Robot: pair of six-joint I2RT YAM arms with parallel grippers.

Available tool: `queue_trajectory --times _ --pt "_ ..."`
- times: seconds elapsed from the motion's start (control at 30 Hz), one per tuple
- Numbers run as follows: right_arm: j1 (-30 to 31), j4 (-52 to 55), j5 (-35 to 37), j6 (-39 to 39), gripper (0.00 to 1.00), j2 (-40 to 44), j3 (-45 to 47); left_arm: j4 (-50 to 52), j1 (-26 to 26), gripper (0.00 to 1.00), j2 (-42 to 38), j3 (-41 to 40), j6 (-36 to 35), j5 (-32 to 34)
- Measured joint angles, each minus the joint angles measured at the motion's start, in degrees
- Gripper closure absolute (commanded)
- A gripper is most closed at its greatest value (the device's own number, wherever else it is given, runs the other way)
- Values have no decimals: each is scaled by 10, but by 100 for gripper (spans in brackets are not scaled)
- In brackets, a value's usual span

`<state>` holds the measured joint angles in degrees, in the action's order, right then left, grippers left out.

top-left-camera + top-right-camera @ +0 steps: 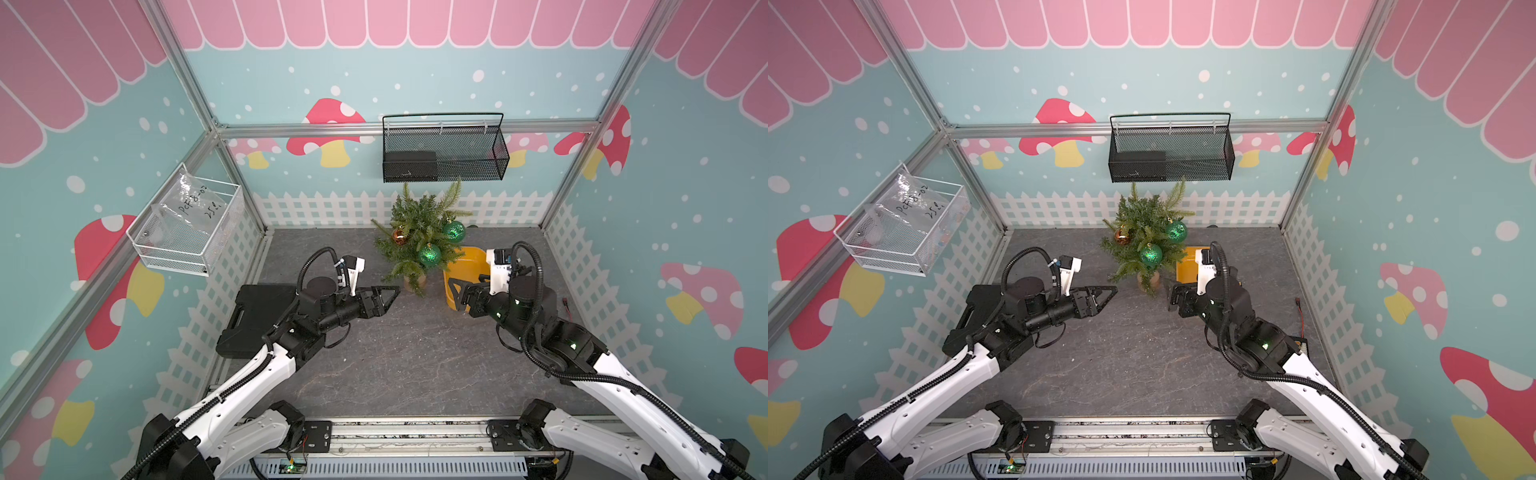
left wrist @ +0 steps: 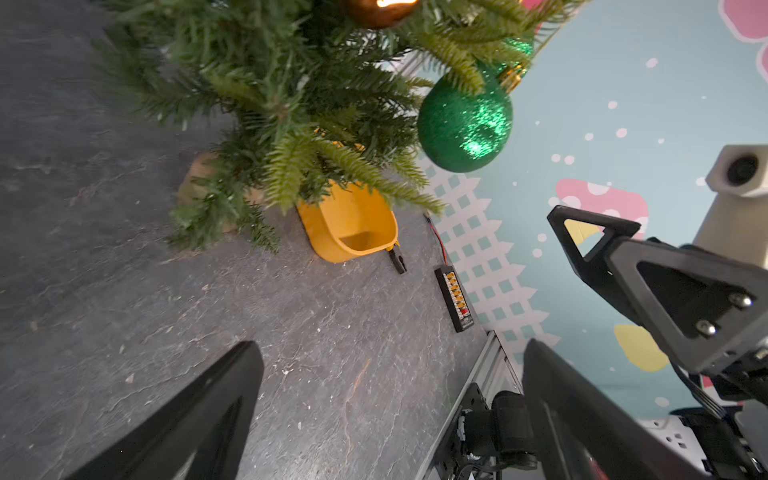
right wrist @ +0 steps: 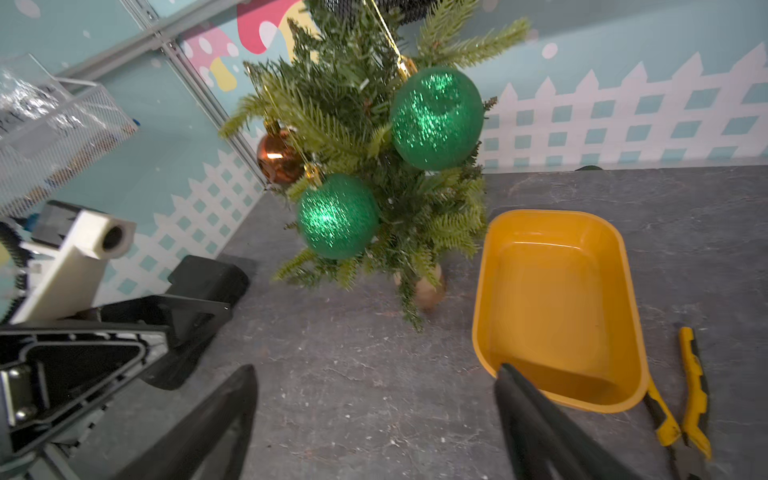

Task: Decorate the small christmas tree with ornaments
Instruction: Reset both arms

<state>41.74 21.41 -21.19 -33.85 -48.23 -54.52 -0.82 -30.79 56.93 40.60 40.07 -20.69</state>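
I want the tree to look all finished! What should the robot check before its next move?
1. Copper bauble hanging on small christmas tree: ok.
2. Front green glitter bauble hanging: ok.
3. Back green glitter bauble hanging: ok.
4. Yellow tray holds no ornaments: ok.
5. Left claw open, empty: ok.
6. Right claw open, empty: ok.

Grey table (image 1: pixel 415 365): yellow tub (image 3: pixel 557 307) toward the right, pliers (image 3: pixel 692 370) just beside it, black case (image 1: pixel 245 320) at left. Black basket (image 1: pixel 444 153) on far wall, white basket (image 1: pixel 187 237) on left wall.
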Motion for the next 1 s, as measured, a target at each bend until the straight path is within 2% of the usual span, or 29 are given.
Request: queue_trajectory --times 0.13,0.3,0.43,0.53,0.6,0.77,0.9,1.0 --pt "0 -10 33 -14 1 52 74 45 0 0 -45 -35 -5 52" --pt "-9 -13 119 -18 1 103 150 132 7 0 -64 -46 -24 150" --pt "-38 -17 202 -6 0 99 161 195 43 0 -37 -29 -48 229" --pt "-79 -40 274 18 0 75 162 207 92 0 -10 -11 -71 274" --pt "-119 -68 318 36 1 57 168 194 123 0 0 -11 -90 318" --pt "-179 -188 471 97 0 19 229 93 151 0 17 -39 -166 425" --pt "-265 -249 563 116 0 -72 244 20 188 0 77 -40 -228 487" --pt "-303 -319 604 132 1 -131 268 -45 209 0 132 -52 -262 513"
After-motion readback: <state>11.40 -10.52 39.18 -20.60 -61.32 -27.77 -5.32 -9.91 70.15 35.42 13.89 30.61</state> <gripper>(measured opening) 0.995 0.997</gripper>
